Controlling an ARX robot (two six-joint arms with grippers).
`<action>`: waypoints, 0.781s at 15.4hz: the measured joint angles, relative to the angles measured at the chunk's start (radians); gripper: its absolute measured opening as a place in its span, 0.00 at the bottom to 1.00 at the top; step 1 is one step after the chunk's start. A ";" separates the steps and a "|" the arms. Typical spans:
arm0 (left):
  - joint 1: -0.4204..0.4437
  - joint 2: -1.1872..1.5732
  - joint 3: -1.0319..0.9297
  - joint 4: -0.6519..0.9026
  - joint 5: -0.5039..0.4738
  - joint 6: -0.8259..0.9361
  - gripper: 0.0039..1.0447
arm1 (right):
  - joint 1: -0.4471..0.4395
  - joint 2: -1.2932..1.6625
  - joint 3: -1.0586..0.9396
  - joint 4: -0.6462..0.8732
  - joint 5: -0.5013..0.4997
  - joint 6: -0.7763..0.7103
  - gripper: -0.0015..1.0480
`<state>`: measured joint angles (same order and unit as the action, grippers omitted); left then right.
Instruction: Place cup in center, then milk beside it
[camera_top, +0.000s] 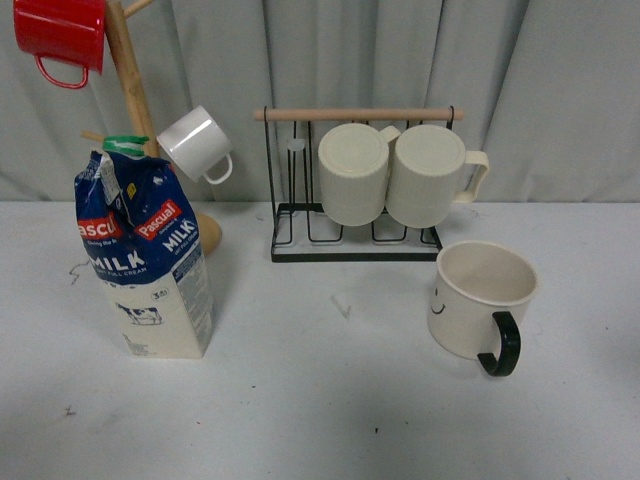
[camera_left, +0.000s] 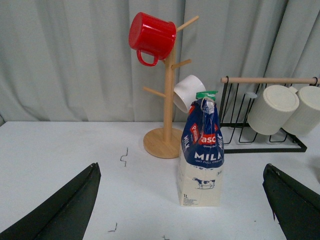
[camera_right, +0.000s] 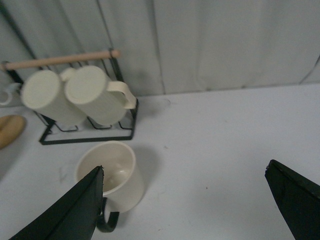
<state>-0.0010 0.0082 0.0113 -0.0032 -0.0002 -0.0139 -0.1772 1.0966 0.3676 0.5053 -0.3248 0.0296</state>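
Note:
The cup (camera_top: 480, 298), a wide cream-white mug with a black handle and a small smiley face, stands upright at the right of the white table (camera_top: 330, 400). It also shows in the right wrist view (camera_right: 111, 174), partly behind one finger. The milk (camera_top: 145, 255), a blue and cream Pascual carton with a green cap, stands upright at the left. It also shows in the left wrist view (camera_left: 201, 156). My left gripper (camera_left: 182, 200) is open, facing the carton from a distance. My right gripper (camera_right: 185, 200) is open, with the cup beside one finger. Neither arm shows in the front view.
A black wire rack (camera_top: 355, 225) with a wooden bar holds two ribbed cream mugs (camera_top: 395, 172) at the back. A wooden mug tree (camera_top: 135, 90) at the back left carries a red mug (camera_top: 60, 35) and a small white mug (camera_top: 197, 145). A grey curtain hangs behind.

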 joint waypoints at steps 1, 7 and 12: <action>0.000 0.000 0.000 0.000 0.000 0.000 0.94 | 0.026 0.155 0.078 -0.002 0.060 0.024 0.94; 0.000 0.000 0.000 0.000 0.000 0.000 0.94 | 0.246 0.719 0.583 -0.364 0.269 0.160 0.94; 0.000 0.000 0.000 0.000 0.000 0.000 0.94 | 0.290 0.891 0.729 -0.512 0.291 0.216 0.94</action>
<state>-0.0010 0.0082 0.0113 -0.0036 -0.0002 -0.0143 0.1131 1.9873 1.0966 -0.0071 -0.0338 0.2455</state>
